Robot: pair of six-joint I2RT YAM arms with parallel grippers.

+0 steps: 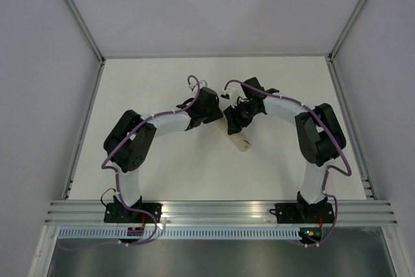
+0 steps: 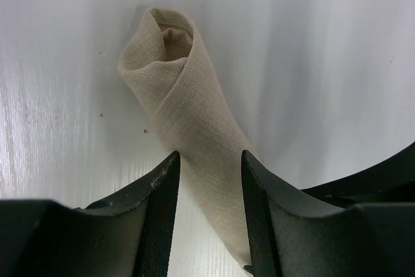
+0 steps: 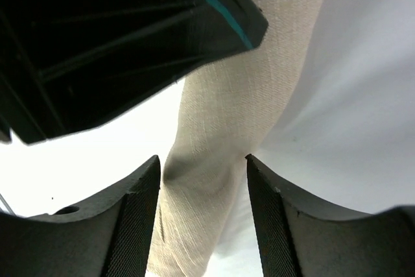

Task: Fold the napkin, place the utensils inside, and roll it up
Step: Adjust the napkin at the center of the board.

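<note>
The beige napkin lies rolled into a tube on the white table. Its open spiral end shows in the left wrist view. My left gripper is open and straddles the roll's far part, with table showing beside the left finger. My right gripper is open too and straddles the same roll from the other side, close to the left one. The fork is hidden. A small dark tip shows at the roll's end by the left gripper's right finger; I cannot tell what it is.
The left gripper's black body fills the upper left of the right wrist view, very near my right fingers. Grey walls and metal rails bound the table on the left, right and back.
</note>
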